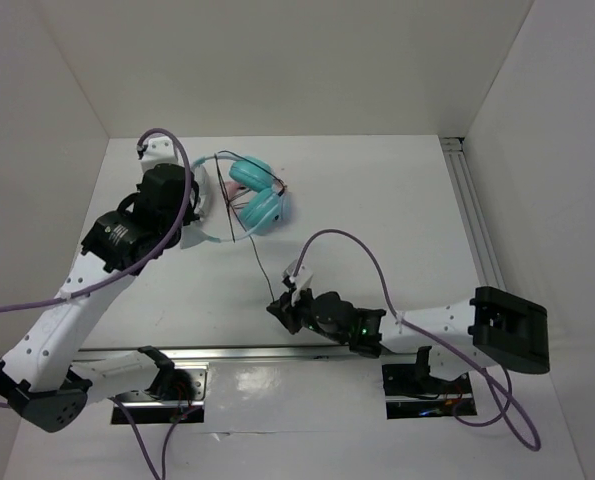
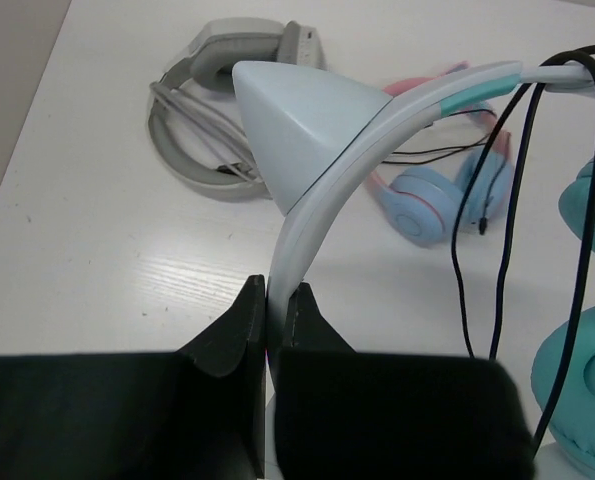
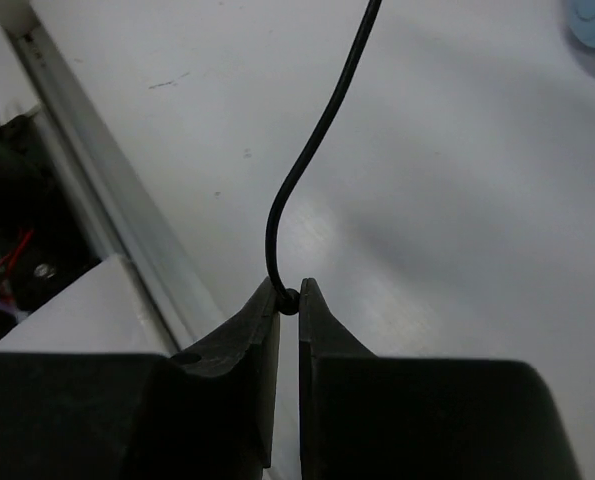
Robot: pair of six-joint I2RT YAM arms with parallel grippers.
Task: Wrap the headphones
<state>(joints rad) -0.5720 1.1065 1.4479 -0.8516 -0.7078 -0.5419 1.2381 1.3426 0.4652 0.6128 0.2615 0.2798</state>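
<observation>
The headphones [image 1: 260,210] with teal ear cups are held up over the back middle of the table. My left gripper [image 2: 274,300] is shut on their whitish headband [image 2: 317,200], just below a cat ear [image 2: 297,120]. The black cable [image 1: 261,262] runs from the cups toward the front, with loops draped over the headband [image 2: 517,170]. My right gripper [image 3: 288,296] is shut on the cable [image 3: 322,130] near its end, low over the table by the front rail. It shows in the top view [image 1: 285,305] in front of the headphones.
A grey pair of headphones [image 2: 212,110] and a pink-banded pair with light blue cups [image 2: 427,190] lie beyond the held headband. A metal rail [image 1: 277,355] runs along the front edge and another [image 1: 472,210] along the right side. White walls enclose the table.
</observation>
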